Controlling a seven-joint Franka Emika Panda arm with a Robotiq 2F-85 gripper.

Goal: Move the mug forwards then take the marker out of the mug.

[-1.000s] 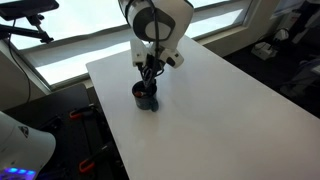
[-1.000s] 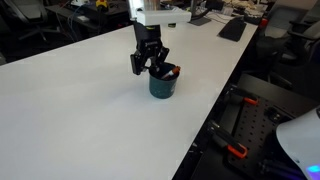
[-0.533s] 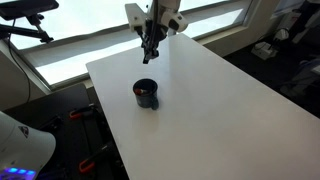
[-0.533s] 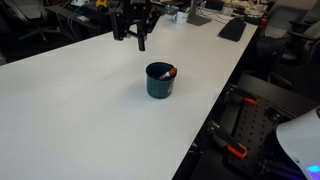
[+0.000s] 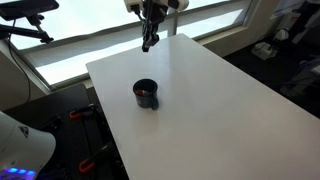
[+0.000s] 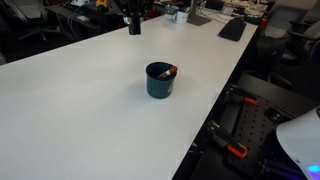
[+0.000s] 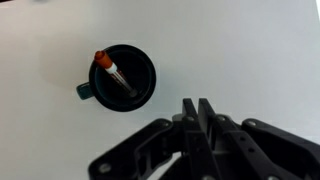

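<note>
The dark mug (image 5: 146, 94) stands on the white table (image 5: 210, 100) near its edge; it also shows in the other exterior view (image 6: 160, 80) and from above in the wrist view (image 7: 122, 78), handle to the left. The red marker (image 7: 113, 74) leans inside the mug, its tip poking over the rim (image 6: 172, 71). My gripper (image 5: 149, 42) hangs high above the table, well away from the mug, also seen at the top of an exterior view (image 6: 134, 22). In the wrist view its fingers (image 7: 198, 120) are slightly apart with nothing between them.
Windows run behind the table (image 5: 70, 45). A keyboard (image 6: 233, 29) and desk clutter lie at the far end. Dark equipment with red clamps (image 6: 240, 150) stands on the floor by the table's edge.
The gripper rose from the mug's rim and moved away toward the far side of the table, empty. The mug and marker stayed in place.
</note>
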